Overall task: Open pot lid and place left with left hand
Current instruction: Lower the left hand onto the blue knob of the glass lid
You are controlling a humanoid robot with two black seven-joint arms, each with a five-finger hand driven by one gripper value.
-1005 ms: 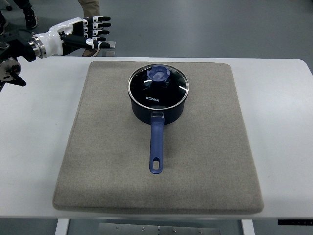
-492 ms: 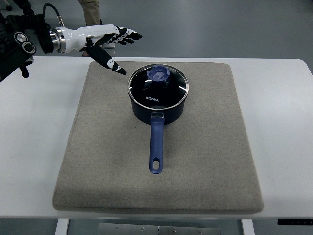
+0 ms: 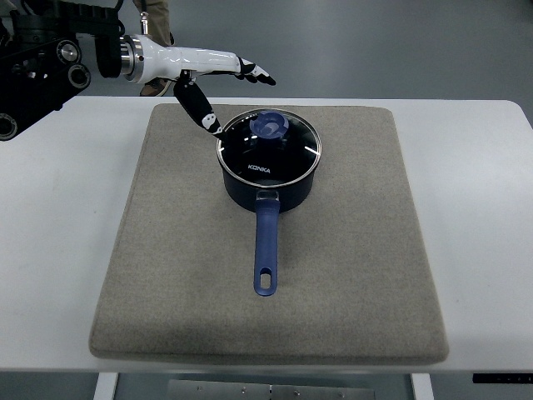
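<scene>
Nearer the lid (image 3: 269,135) now, left hand (image 3: 210,73)

A lab or test room: bare white table (image 3: 58,250), grey mat (image 3: 350,275), smooth grey floor (image 3: 400,42) beyond the hand (image 3: 218,73)

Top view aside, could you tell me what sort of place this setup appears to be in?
Probably a robotics lab or test bench, not a kitchen: a lone saucepan sits on a grey felt mat on a plain white table, with bare grey floor behind and the left hand open above.
</scene>
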